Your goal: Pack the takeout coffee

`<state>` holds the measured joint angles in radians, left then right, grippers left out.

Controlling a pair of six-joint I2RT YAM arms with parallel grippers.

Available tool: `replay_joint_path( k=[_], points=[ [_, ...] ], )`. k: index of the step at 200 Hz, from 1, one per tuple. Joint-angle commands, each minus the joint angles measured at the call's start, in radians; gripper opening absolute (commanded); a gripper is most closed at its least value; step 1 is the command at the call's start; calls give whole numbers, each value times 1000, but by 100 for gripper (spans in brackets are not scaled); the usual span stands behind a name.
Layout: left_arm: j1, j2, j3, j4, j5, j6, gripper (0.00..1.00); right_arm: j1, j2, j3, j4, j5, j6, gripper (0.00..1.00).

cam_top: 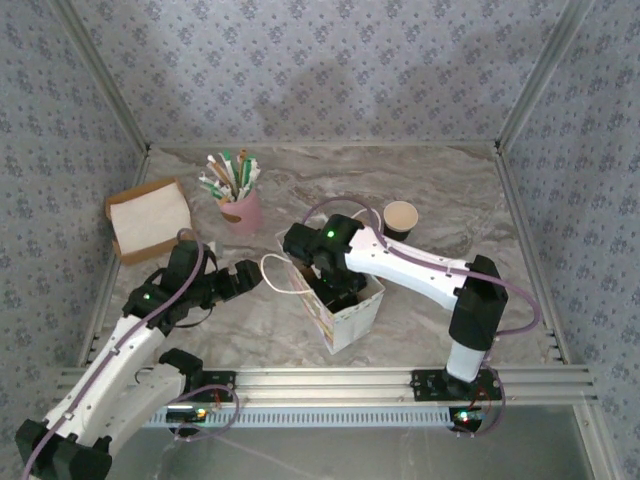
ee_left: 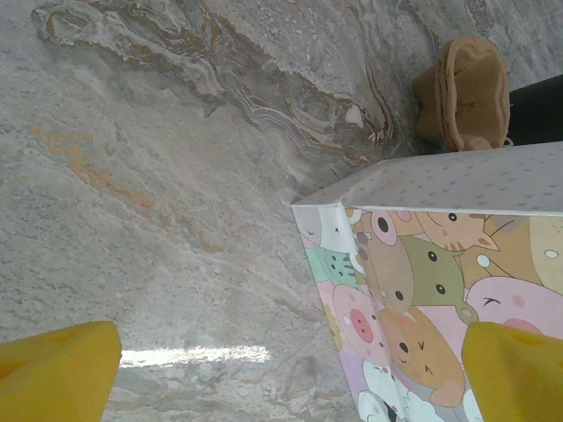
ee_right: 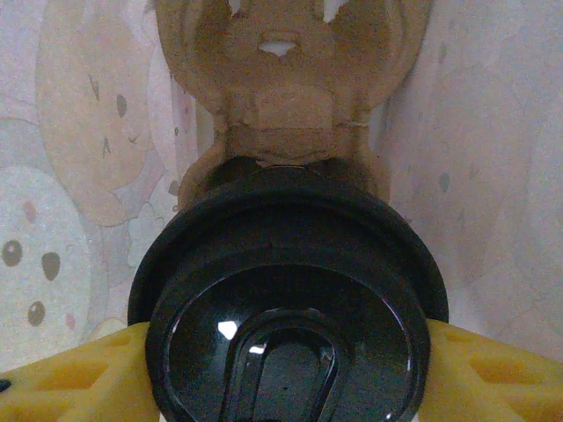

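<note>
- We see a marble-patterned table (cam_top: pixel 460 175) closed in by walls (cam_top: pixel 320 70) papered in a small floral print, with a metal rail (cam_top: pixel 350 378) along the near edge.
- At the far left of the table lies an open cardboard box (cam_top: pixel 150 218) with white paper in it. Near it stands a pink cup of straws (cam_top: pixel 238 205).
- A dark-walled paper cup (cam_top: pixel 400 219) stands upright behind the right arm, apart from everything else.
- A gift bag (cam_top: pixel 355 315) printed with cartoon animals stands open near the middle, its white loop handle (cam_top: pixel 272 275) drooping to the left.
- The right gripper (cam_top: pixel 335 285) reaches down into the mouth of the bag.
- From the right wrist, we see the takeout coffee (ee_right: pixel 290 308) inside the bag, its black lid facing the camera. The right gripper's yellow fingers (ee_right: pixel 79 382) sit against it on both sides, so the right gripper is clenched on the cup.
- Just past the lid we make out a brown moulded-pulp holder (ee_right: pixel 281 88) against the bag's pale inner wall. We cannot tell whether the cup touches it.
- The left gripper (cam_top: pixel 245 277) hovers just left of the bag, beside the handle. Its jaws stand wide apart and grasp nothing.
- From the left wrist, its yellow fingers (ee_left: pixel 53 374) frame bare marble and the bag's printed corner.
</note>
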<state>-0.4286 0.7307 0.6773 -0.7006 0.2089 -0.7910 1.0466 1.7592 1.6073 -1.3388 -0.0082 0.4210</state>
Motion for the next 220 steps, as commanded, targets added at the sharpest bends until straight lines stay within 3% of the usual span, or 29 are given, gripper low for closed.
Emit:
replay_joint_path(
  k=[1, 220],
  points=[
    [-9, -1, 9, 16, -11, 3, 100, -7, 25, 11, -44, -4, -3, 66],
    [-9, 7, 15, 16, -13, 4, 99, -24, 54, 5, -36, -25, -28, 66]
  ],
)
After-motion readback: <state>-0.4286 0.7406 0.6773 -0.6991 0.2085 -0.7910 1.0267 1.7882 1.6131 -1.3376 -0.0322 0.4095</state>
